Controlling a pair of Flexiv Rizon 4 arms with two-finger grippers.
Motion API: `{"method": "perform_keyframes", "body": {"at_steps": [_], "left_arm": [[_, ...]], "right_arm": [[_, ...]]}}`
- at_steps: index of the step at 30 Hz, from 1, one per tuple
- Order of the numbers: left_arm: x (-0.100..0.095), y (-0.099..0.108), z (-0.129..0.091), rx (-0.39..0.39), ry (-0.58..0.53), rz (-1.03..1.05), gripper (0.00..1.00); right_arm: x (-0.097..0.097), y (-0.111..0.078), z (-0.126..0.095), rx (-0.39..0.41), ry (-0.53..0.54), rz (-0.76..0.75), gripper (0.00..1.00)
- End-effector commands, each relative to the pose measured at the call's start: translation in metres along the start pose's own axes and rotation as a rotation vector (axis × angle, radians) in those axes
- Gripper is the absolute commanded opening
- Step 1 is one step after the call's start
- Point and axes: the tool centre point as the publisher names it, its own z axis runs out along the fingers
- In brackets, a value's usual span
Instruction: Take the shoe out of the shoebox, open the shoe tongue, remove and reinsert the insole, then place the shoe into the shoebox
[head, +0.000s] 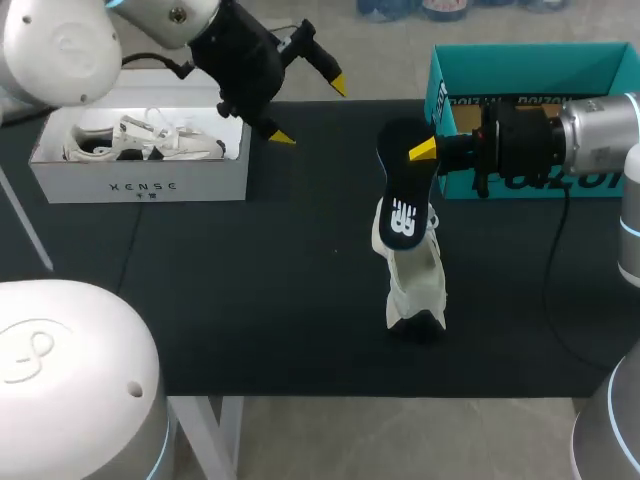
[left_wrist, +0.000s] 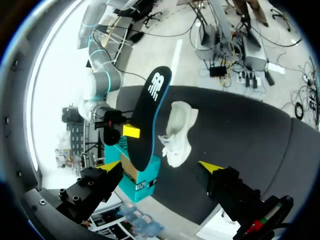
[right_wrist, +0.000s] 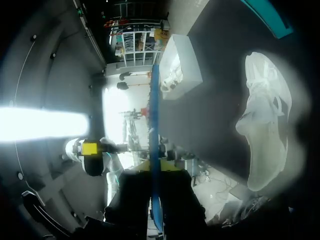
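The left arm (head: 60, 45) was made of glossy white, rounded housings. A white dome (head: 60, 350) carried an embossed looped mark, a small round hole and a pale blue ring at its seam. The left pincer (head: 310, 110) was matte black, with two long fingers ending in bright yellow wedge tips. The right arm (head: 598, 128) had a brushed silver cylinder and a black collar, with a thin black cable (head: 553, 260) hanging from it. The right pincer (head: 425, 151) showed a matching yellow tip.

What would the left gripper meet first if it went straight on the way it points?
Probably the black insole held up by the right gripper, with the white shoe just beside it; depth is unclear.
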Motion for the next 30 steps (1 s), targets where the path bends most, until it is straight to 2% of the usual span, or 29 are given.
{"method": "perform_keyframes", "body": {"at_steps": [1,8,13,17,23,25,30], "left_arm": [[-0.026,0.011,0.004,0.024,0.207,0.015,1.00],[-0.038,0.011,0.006,0.028,0.256,0.063,1.00],[-0.046,0.005,0.018,0.064,0.320,0.115,1.00],[-0.046,0.000,0.024,0.085,0.344,0.130,1.00],[-0.043,0.000,0.022,0.086,0.352,0.118,1.00],[-0.042,0.000,0.019,0.054,0.364,0.106,1.00],[-0.042,0.000,0.019,0.054,0.364,0.106,1.00]], "right_arm": [[0.000,-0.001,0.001,-0.004,0.000,0.000,0.00],[0.000,-0.001,0.001,-0.004,0.000,0.000,0.00],[0.000,-0.001,0.001,-0.004,0.000,0.000,0.00],[0.000,-0.001,0.001,-0.004,0.000,0.000,0.00],[0.000,-0.001,0.001,-0.004,0.000,0.000,0.00],[0.000,-0.001,0.001,-0.004,0.000,0.000,0.00],[0.000,-0.001,0.001,-0.004,0.000,0.000,0.00]]}}
